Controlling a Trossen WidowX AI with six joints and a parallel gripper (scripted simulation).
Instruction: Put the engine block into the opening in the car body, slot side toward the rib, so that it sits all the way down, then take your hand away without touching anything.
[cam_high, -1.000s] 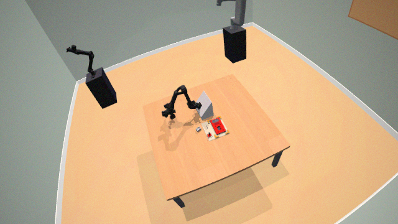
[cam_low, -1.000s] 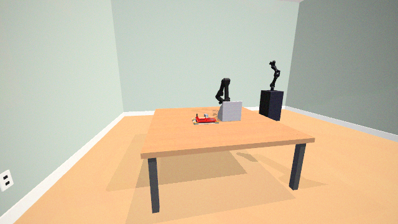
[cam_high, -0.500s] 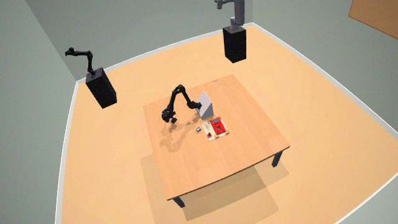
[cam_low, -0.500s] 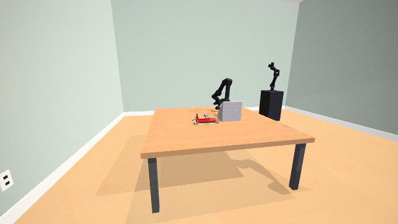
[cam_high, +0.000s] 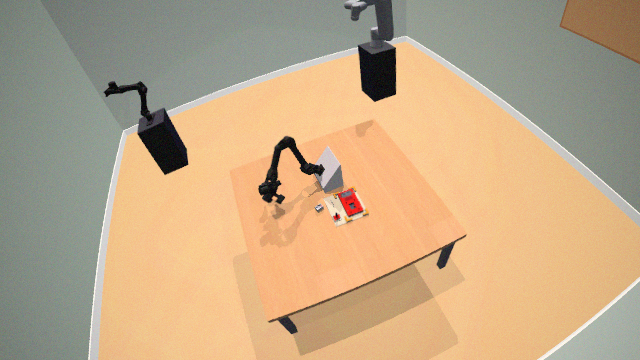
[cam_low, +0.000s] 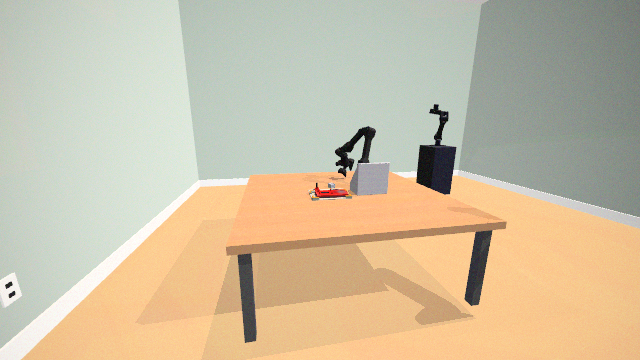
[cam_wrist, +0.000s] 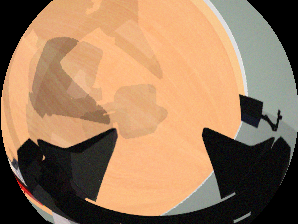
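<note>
The small grey engine block (cam_high: 319, 208) (cam_low: 331, 185) lies on the table beside the white board. The red car body (cam_high: 350, 202) (cam_low: 332, 193) sits on that board; a dark patch shows in its top, but the opening and its rib are too small to make out. My gripper (cam_high: 273, 200) (cam_low: 343, 170) (cam_wrist: 161, 132) is open and empty. It is above the table, to the left of the block in the top view, and is not touching the block or the car body. The slot side of the block cannot be told.
The white board (cam_high: 334, 209) has yellow corner pieces and a small red and black part (cam_high: 336, 217) near one corner. A grey wedge-shaped box (cam_high: 330, 167) (cam_low: 372, 178) stands close behind the board, next to my arm's base. Other arms stand on black pedestals away from the table.
</note>
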